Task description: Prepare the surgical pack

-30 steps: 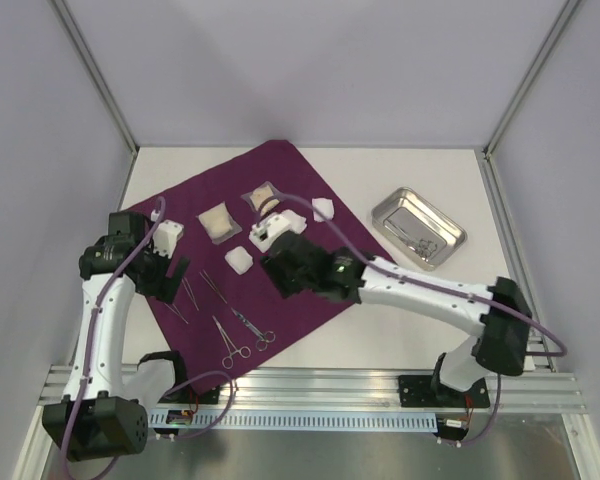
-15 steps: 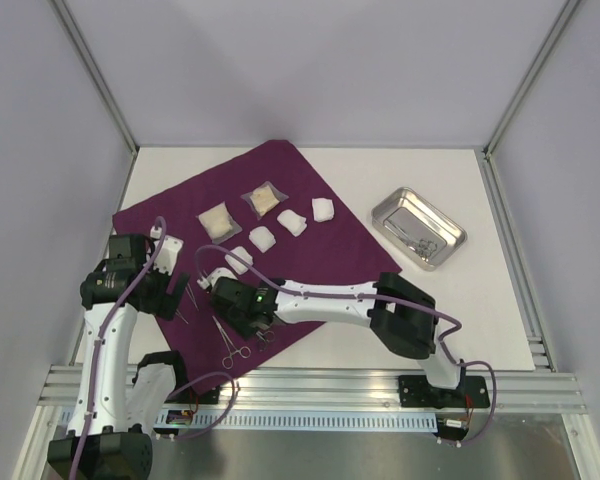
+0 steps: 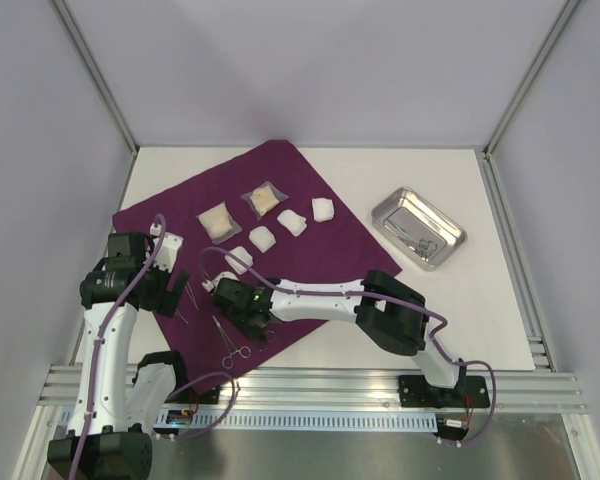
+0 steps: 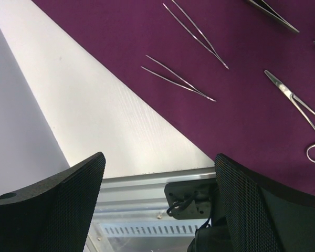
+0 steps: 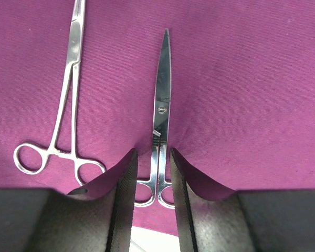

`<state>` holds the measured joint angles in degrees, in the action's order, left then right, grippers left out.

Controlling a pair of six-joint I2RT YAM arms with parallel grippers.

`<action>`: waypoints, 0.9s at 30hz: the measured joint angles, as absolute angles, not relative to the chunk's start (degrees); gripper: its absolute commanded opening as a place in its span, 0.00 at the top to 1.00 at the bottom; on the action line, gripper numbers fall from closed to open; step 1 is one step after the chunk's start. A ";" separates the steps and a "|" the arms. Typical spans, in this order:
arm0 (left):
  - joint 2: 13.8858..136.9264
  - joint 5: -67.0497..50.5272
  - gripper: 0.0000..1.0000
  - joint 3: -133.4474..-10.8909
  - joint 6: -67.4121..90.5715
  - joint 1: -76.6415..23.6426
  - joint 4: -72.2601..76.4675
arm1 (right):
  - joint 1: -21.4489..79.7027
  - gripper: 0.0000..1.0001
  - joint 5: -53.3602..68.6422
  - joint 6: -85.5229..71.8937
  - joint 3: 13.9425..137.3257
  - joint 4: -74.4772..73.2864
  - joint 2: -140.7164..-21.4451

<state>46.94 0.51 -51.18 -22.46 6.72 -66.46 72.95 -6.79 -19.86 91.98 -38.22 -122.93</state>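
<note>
Scissors (image 5: 161, 113) on cloth (image 5: 241, 79): right gripper (image 5: 151, 176) jaws closing on shanks; next, lift to tray (image 3: 418, 227). Left gripper (image 4: 157, 205) jaws open, idle.

White counter (image 3: 400, 175) enclosed by pale lavender wall panels (image 3: 310, 70) at rear and both sides, joined by grey corner posts (image 3: 95, 80). Ribbed aluminium rail (image 3: 320, 385) along near edge. Even, diffuse lighting; soft shadows only.

Laboratory test cell: white bench (image 3: 380, 175) enclosed by plain grey panels (image 3: 310, 70) and aluminium framing (image 3: 310, 385).
</note>
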 measured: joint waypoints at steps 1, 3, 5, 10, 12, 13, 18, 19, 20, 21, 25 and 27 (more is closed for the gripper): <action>46.94 0.45 0.06 -51.18 -22.48 6.72 -66.46 | 72.88 0.69 -6.72 -19.94 91.74 -37.98 -122.78; 46.94 0.05 0.06 -51.18 -22.46 6.72 -66.43 | 72.66 0.73 -6.55 -19.99 91.48 -37.80 -122.61; 46.94 -0.43 0.06 -51.18 -22.46 6.72 -66.43 | 72.47 0.73 -6.35 -20.12 91.33 -37.78 -122.52; 46.94 -1.41 0.06 -51.20 -22.46 6.72 -66.46 | 72.34 0.72 -6.39 -20.16 91.29 -37.89 -122.45; 46.94 -1.45 0.06 -51.29 -22.48 6.72 -66.48 | 72.34 0.73 -6.52 -20.16 91.29 -37.91 -122.45; 46.92 -1.48 0.06 -51.40 -22.48 6.72 -66.46 | 72.34 0.73 -6.55 -20.14 91.29 -37.93 -122.45; 46.92 -1.50 0.06 -52.01 -22.48 6.72 -66.46 | 72.34 0.83 -6.76 -20.14 91.31 -38.33 -122.48; 46.92 -1.50 0.06 -52.10 -22.48 6.72 -66.46 | 72.29 0.89 -6.90 -20.14 91.29 -38.30 -122.48; 46.94 -1.54 0.06 -52.18 -22.48 6.72 -66.46 | 72.27 0.92 -6.94 -20.05 91.29 -38.28 -122.50; 46.94 -1.63 0.06 -52.25 -22.48 6.72 -66.46 | 72.29 0.96 -7.05 -20.12 91.26 -38.33 -122.50; 46.94 -1.91 0.06 -52.34 -22.48 6.72 -66.48 | 72.29 1.00 -7.33 -20.12 91.24 -38.30 -122.48; 46.94 -2.07 0.06 -52.36 -22.48 6.72 -66.48 | 72.29 0.99 -7.42 -20.10 91.22 -38.28 -122.45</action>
